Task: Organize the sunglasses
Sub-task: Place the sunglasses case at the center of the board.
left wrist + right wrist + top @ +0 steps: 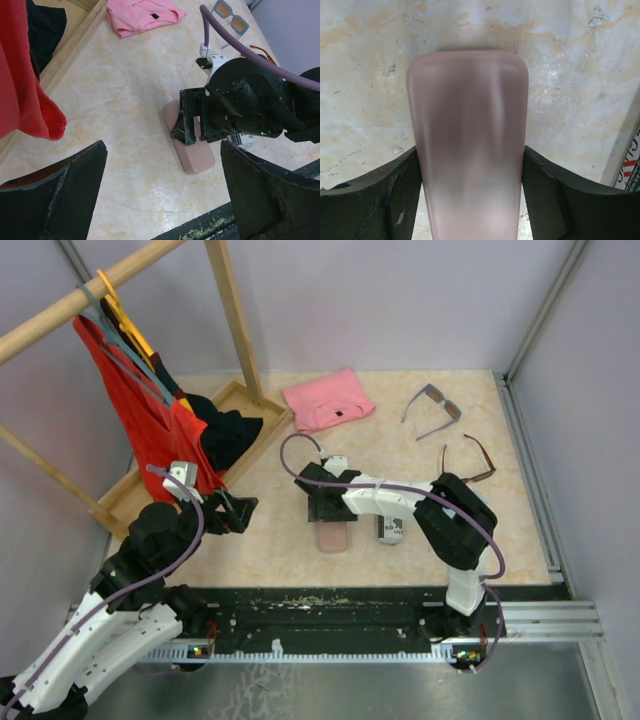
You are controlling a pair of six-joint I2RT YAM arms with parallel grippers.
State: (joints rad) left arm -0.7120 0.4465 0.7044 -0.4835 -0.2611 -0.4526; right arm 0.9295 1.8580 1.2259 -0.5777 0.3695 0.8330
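Robot lab cell: grey wall panels [400, 300] (metal-framed) enclose a marbled tabletop [400, 455].

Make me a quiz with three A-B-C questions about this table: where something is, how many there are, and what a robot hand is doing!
1. Where are the grey-blue sunglasses and the brown sunglasses? A) back right of the table B) front left corner C) stacked in the middle
2. How many pairs are there? A) one B) two C) four
3. What is the right hand doing? A) holding sunglasses B) pointing up, empty C) gripping the pink case
Answers: A, both lie near the far right wall; B, only those two show; C, its fingers hug both sides of the case.
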